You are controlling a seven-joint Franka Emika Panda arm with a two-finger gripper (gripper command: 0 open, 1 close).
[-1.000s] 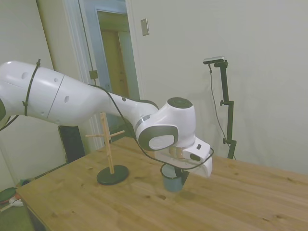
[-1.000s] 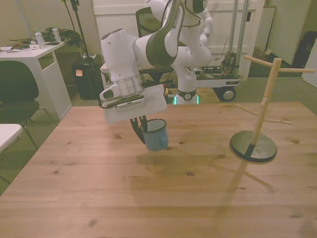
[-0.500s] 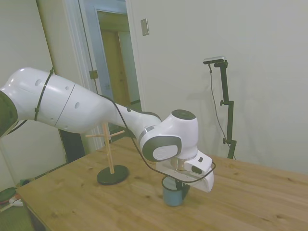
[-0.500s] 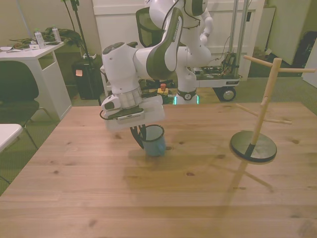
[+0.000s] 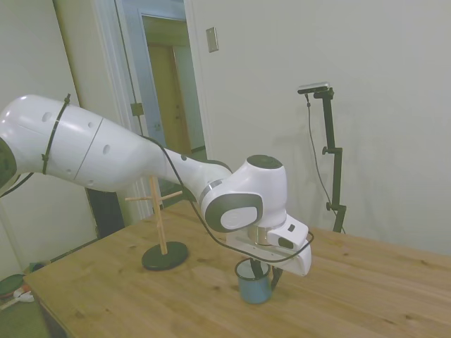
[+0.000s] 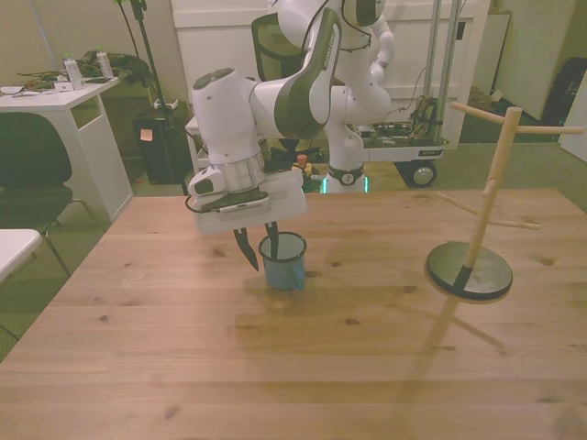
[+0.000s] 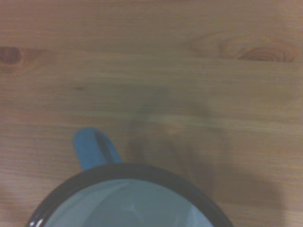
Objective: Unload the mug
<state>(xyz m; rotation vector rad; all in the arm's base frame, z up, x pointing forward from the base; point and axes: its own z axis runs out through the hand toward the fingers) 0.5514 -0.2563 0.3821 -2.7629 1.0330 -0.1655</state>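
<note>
No text, label, brand, number or sign can be read in any of the views. The mug shows plain enamel with no marking, and the white arm's casing above it carries no legible lettering. The bottles and clutter on the white desk, far off to the front view's left of the mug, are too small and blurred for any print to be made out.
</note>
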